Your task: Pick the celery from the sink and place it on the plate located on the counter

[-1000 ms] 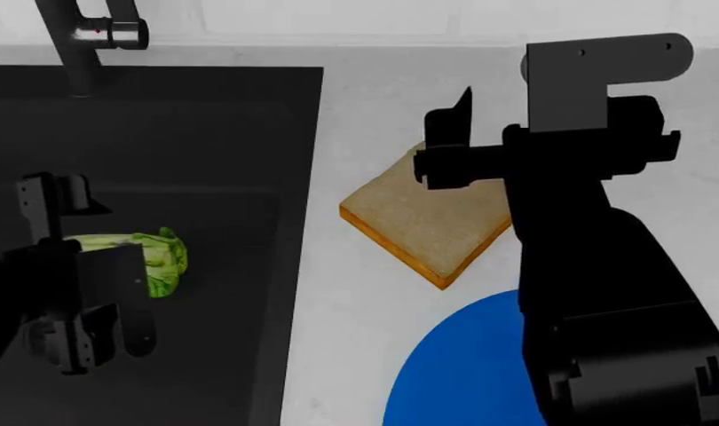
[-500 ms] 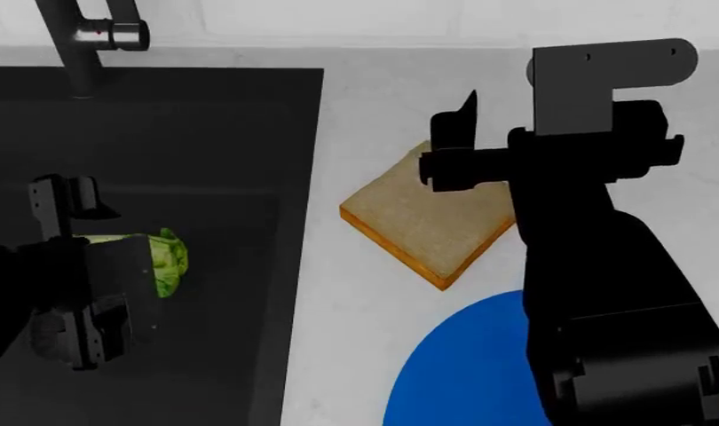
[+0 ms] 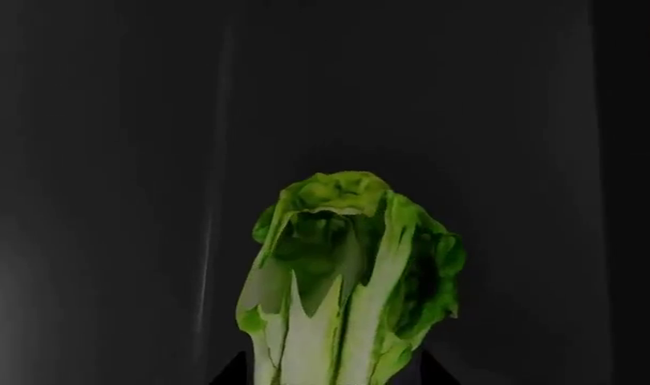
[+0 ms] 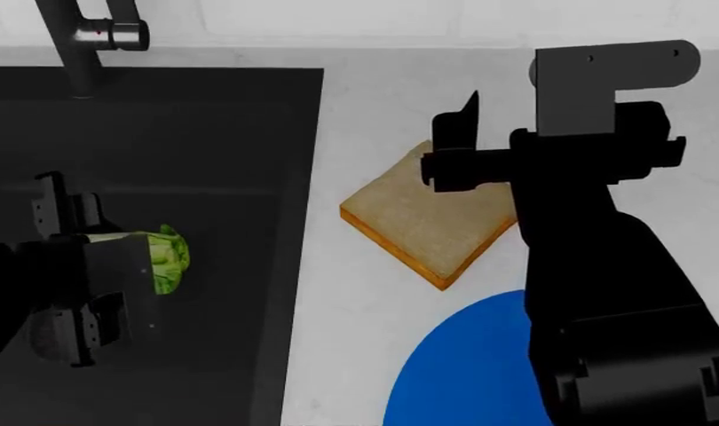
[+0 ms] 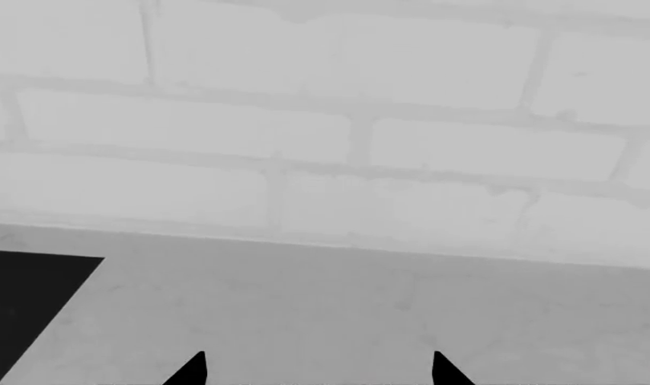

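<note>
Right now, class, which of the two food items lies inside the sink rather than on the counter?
The celery: the green leafy bunch in the black sink, at the left gripper. The tan bread slice lies on the white counter.

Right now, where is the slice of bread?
In the head view the bread lies flat on the white counter, right of the black sink, with the blue plate just nearer the robot.

Flat, even light is washing the counter (image 4: 372, 98) pale; the sink (image 4: 182, 133) is staying dim, renders sharp, shadows faint.
</note>
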Robot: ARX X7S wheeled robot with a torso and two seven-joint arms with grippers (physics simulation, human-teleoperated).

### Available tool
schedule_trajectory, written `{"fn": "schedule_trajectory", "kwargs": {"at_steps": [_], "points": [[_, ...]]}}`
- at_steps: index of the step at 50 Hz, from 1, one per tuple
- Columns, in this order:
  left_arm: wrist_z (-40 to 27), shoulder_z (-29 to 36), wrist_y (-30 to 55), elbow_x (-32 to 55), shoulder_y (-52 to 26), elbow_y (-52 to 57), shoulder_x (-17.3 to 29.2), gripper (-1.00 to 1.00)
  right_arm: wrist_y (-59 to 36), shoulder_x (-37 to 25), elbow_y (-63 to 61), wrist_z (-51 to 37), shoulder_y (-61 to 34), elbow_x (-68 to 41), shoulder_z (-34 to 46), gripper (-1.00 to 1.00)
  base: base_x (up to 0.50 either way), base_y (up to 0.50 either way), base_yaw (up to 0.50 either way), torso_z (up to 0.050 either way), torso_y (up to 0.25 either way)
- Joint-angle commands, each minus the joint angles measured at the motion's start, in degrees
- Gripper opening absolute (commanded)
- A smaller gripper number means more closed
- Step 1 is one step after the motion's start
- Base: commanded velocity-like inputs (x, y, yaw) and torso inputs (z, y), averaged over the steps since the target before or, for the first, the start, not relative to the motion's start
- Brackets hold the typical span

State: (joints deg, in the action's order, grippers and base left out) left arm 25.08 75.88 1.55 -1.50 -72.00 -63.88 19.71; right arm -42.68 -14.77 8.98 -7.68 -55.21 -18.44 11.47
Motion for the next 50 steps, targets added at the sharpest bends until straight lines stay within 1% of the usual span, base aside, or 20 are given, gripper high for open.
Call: {"fn": "schedule_trajectory", "kwargs": {"at_steps": [1, 5, 8, 10, 11, 19, 31, 38, 41, 45, 50], "points": [[-1.8, -2.8, -0.6, -4.3, 2.4, -1.7, -1.6, -1.0, -0.8, -0.2, -1.3, -0.4, 0.2, -0.4, -0.2, 1.0, 0.02, 0.0, -0.01, -0.011, 0.0], [-1.5, -3.0, 1.3, -4.2, 2.6, 1.8, -0.2, -1.0, -0.9, -0.3, -1.5, -0.5, 0.3, -0.6, -0.2, 1.0, 0.01, 0.0, -0.01, -0.003, -0.005], [-0.9, -3.6, 5.8, -3.9, 2.7, 9.9, 3.1, -1.0, -0.7, -0.4, -1.2, -0.4, 0.2, -0.6, -0.2, 1.0, 0.0, 0.0, 0.0, -0.003, -0.003], [-0.6, -3.8, 7.8, -3.8, 2.9, 13.5, 4.5, -1.0, -0.8, -0.4, -1.4, -0.5, 0.1, -0.7, -0.2, 1.0, 0.0, 0.0, 0.0, 0.0, 0.0], [0.0, -3.9, 10.0, -3.9, 3.0, 17.7, 6.2, -1.0, -0.7, -0.4, -1.4, -0.4, 0.2, -0.8, -0.2, 1.0, 0.0, 0.0, 0.0, 0.0, 0.0], [1.9, -4.0, 16.7, -4.4, 3.1, 32.8, 12.1, -1.0, -1.2, -0.6, -2.5, -0.7, 0.3, -1.3, -0.6, 1.0, 0.0, 0.0, 0.0, 0.0, 0.0], [3.2, -6.8, 23.5, -2.5, 3.1, 48.3, 18.9, -1.0, -1.1, -0.7, -3.2, -1.0, 0.5, -1.9, -1.0, 1.0, 0.0, 0.0, 0.0, 0.0, 0.0], [3.7, -9.6, 28.6, 0.4, 3.7, 57.9, 22.9, -1.0, -2.1, -1.3, -4.8, -1.3, 0.5, -2.5, -1.6, 1.0, 0.0, 0.0, 0.0, 0.0, 0.0], [3.7, -11.6, 32.1, 2.7, 4.5, 63.9, 25.0, -1.0, -3.1, -1.7, -6.4, -1.5, 0.6, -2.9, -2.0, 1.0, 0.0, 0.0, 0.0, 0.0, 0.0], [4.0, -12.8, 33.9, 4.4, 5.1, 67.7, 26.7, -1.0, -4.7, -2.5, -8.3, -2.0, 0.6, -3.4, -2.4, 1.0, 0.0, 0.0, 0.0, 0.0, 0.0], [4.6, -13.6, 35.0, 5.5, 5.0, 70.1, 27.9, -1.0, -7.1, -3.8, -11.5, -2.8, 1.3, -4.2, -3.5, 1.0, 0.0, 0.0, 0.0, 0.0, 0.0]]}}
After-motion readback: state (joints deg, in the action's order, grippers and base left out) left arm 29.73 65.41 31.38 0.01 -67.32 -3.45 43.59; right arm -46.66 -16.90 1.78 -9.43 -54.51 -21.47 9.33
